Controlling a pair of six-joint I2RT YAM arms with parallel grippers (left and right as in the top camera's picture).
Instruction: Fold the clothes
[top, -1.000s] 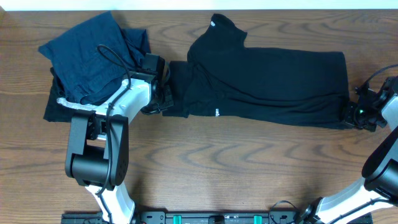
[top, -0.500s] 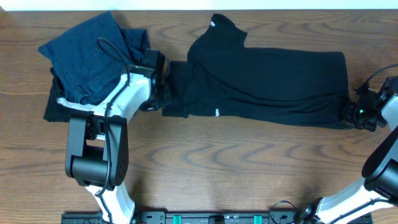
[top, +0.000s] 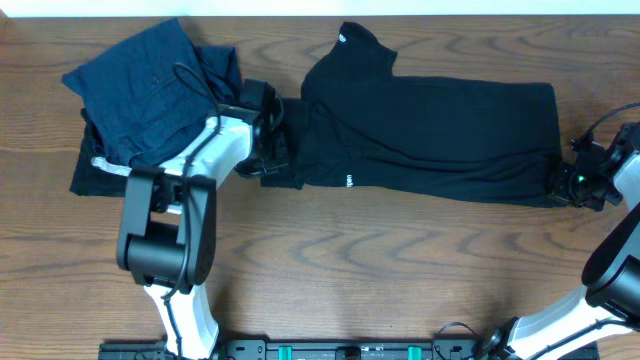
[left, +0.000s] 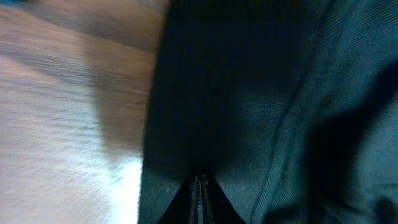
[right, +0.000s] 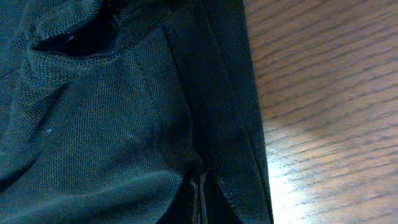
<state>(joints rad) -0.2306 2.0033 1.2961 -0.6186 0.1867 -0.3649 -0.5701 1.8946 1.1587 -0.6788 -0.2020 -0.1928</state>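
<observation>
No wording can be read from above my bench: the black top (top: 430, 125) carries a small white print (top: 350, 181) near its lower edge and a white neck label (top: 342, 39) at the collar, both too small to make out.

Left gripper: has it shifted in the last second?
Yes. The left gripper, shut on a sleeve of the black top, has slid away from the navy pile, further over the top.

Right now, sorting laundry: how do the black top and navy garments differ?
The black top lies spread out long; the navy garments sit heaped. The left gripper and right gripper pinch the black top, not the navy garments. Both are dark fabric.
</observation>
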